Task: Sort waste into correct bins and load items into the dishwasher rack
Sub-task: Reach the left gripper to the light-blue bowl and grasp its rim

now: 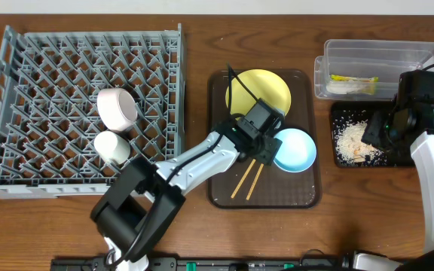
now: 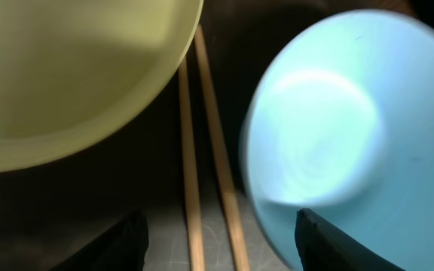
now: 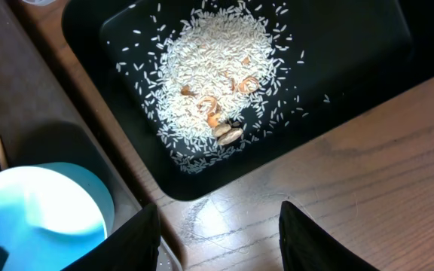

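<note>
One plate [image 1: 273, 86], one white bowl [image 1: 117, 108], one blue bowl [image 1: 296, 150], one cup [image 1: 111, 147], two chopsticks [image 2: 189, 158], perhaps one wrapper [image 1: 355, 78].

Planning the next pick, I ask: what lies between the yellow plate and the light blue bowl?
The two chopsticks run through the gap between the yellow plate and the light blue bowl, clearest in the left wrist view.
</note>
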Robot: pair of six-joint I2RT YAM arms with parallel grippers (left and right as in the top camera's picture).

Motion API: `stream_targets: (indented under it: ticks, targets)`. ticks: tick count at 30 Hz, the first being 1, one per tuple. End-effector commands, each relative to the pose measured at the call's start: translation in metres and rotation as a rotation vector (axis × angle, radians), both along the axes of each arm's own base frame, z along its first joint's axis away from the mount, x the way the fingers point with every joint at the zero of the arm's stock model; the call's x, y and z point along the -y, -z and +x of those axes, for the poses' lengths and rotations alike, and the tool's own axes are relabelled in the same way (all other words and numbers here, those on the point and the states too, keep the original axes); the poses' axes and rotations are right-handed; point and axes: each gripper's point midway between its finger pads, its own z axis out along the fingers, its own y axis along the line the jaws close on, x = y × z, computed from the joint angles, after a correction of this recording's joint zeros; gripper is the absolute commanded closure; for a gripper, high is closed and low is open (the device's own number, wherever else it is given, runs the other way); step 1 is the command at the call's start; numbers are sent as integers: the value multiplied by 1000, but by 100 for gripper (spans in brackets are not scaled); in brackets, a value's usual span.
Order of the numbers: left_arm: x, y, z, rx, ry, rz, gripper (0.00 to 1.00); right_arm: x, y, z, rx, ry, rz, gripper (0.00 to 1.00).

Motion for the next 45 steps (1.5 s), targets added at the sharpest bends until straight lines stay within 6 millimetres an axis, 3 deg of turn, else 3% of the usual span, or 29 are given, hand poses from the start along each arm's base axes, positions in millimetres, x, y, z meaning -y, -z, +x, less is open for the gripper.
stream_targets:
  ticks: [1, 7, 14, 18, 25, 31, 34, 36, 45]
  targets:
    - [1, 13, -2, -6, 12, 29, 41, 3, -6, -1, 20, -3, -6, 51]
    - [2, 15, -4, -17, 18, 25, 77, 4, -6, -1, 20, -3, -7, 51]
    - [0, 2, 0, 4, 8, 11, 89, 4, -6, -1, 19, -6, -8, 51]
    - [-17, -16, 12, 37, -41, 18, 89, 4, -6, -1, 18, -13, -9, 51]
    - [-64, -54, 43, 106, -174, 20, 90, 4, -6, -1, 18, -13, -9, 51]
    - [-95, -51, 50, 63, -242, 51, 89, 4, -6, -1, 18, -13, -9, 51]
    - [-87, -50, 40, 9, -204, 7, 85, 4, -6, -1, 19, -13, -9, 51]
    - [-74, -52, 31, -23, -147, -39, 66, 4, -7, -1, 20, -13, -9, 51]
    - [-25, -57, -7, 1, 43, -50, 65, 3, -6, -1, 18, -13, -9, 51]
